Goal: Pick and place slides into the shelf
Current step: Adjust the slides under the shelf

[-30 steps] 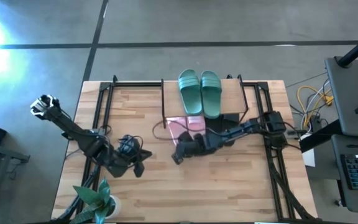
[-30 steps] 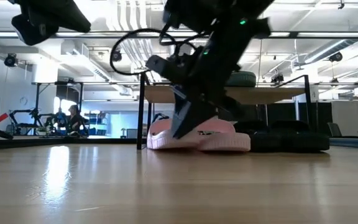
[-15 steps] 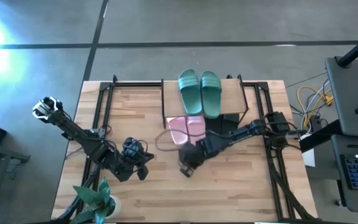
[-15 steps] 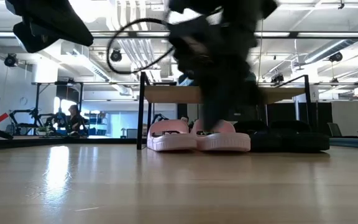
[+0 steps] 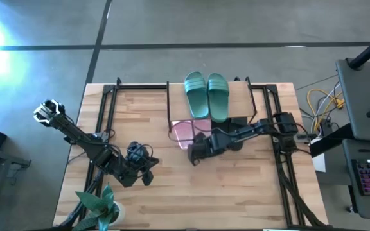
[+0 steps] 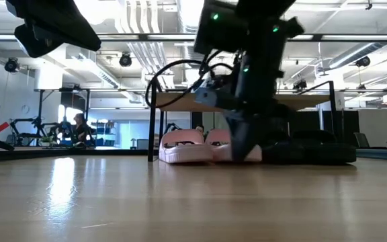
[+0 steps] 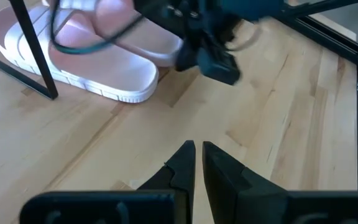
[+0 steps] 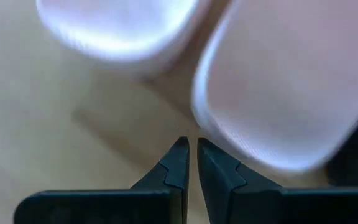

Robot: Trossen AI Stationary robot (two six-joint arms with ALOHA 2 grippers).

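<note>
While the right hand (image 5: 195,156) hovers pinched shut and empty just before the pink slides (image 5: 186,130) under the shelf (image 5: 236,96), they look light, soft, bendy rubber; the wide strap seems the surest hold; left hand (image 5: 148,178) waits closed, apart.

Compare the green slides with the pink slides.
The green slides lie on top of the shelf; the pink slides sit on the table under it. The green pair shows whole from above; the pink pair is partly hidden by the shelf and the right gripper. Both pairs lie side by side.
</note>
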